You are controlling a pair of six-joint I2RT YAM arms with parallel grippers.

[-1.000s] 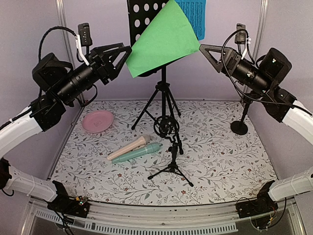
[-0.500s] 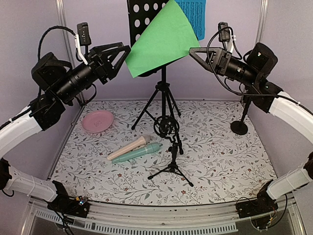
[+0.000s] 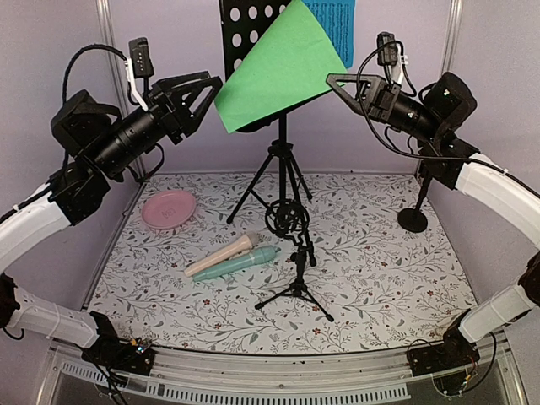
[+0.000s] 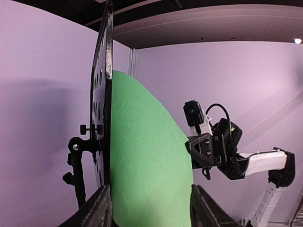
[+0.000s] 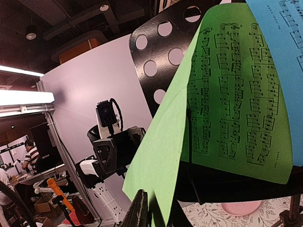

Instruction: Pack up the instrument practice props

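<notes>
The black perforated music rack (image 3: 245, 34) stands on tripod legs (image 3: 283, 173) at the back. A green music sheet (image 3: 278, 67) bows out in front of it, with a blue music sheet (image 3: 333, 25) behind. My left gripper (image 3: 211, 93) is open, its fingers (image 4: 102, 208) straddling the rack's edge and the green sheet (image 4: 147, 161). My right gripper (image 3: 332, 80) is shut on the green sheet's right corner (image 5: 165, 156). A beige microphone (image 3: 221, 255) and a mint microphone (image 3: 240, 263) lie side by side on the mat. A small black microphone tripod (image 3: 295, 274) stands beside them.
A pink plate (image 3: 169, 208) lies at the left of the floral mat. A black round-base stand (image 3: 413, 218) is at the right wall. Purple walls close in the back and sides.
My right gripper has moved left to the green sheet's right corner and closed on it. The left gripper has barely moved, staying equally wide.
</notes>
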